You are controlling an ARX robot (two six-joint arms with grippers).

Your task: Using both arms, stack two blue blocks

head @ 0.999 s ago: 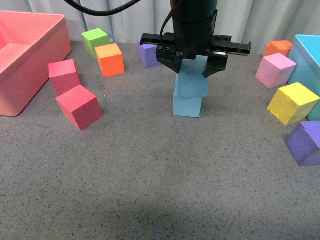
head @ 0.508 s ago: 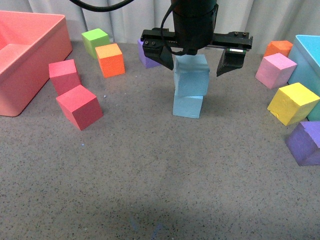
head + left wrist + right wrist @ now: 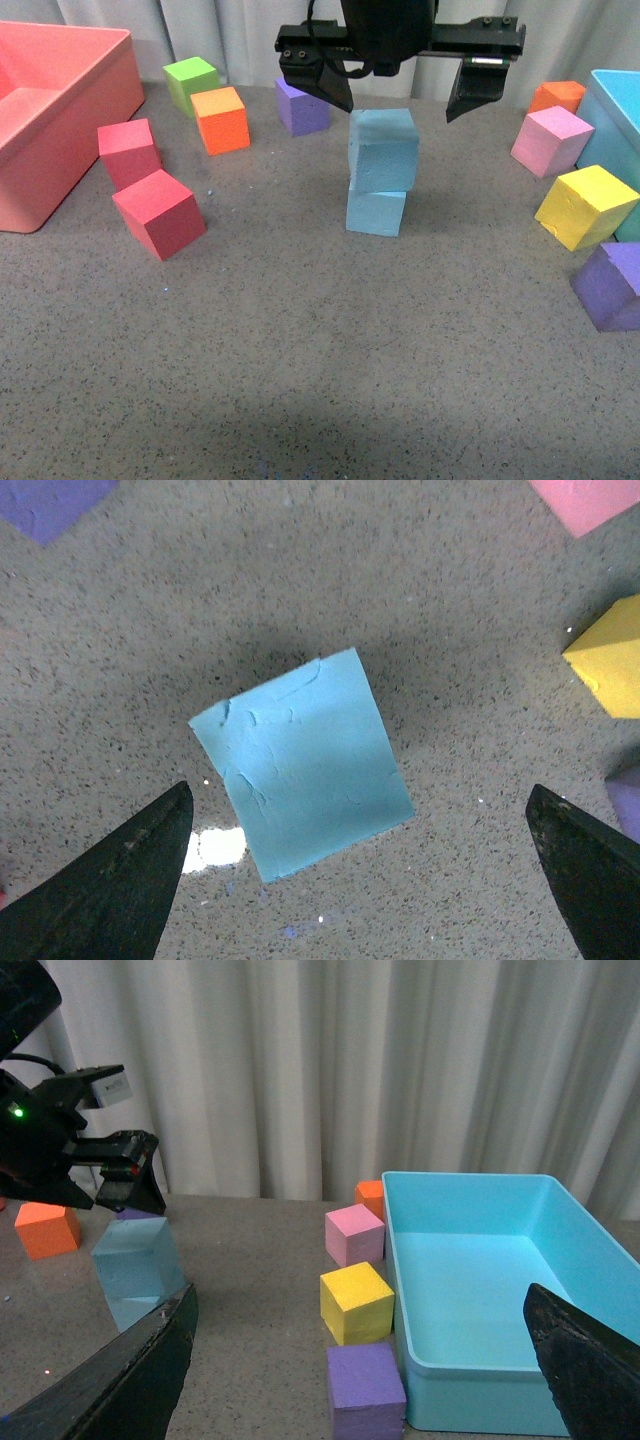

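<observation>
Hovering over the stack in the front view, the left pincer [image 3: 400,98] is spread wide, gripping nothing, fingers clear of both sides. Upper blue block [image 3: 383,149] sits on the lower blue block [image 3: 376,212], twisted slightly off square, mid-tabletop [image 3: 320,350]. Left wrist view: upper block's top face [image 3: 302,762] lies between the two parted fingertips [image 3: 120,880], touching neither. Right wrist view: right pincer [image 3: 360,1360] wide apart and empty, well away from the stack [image 3: 135,1265], near the teal bin [image 3: 480,1290].

No text, label, brand, number or sign can be read in any view
</observation>
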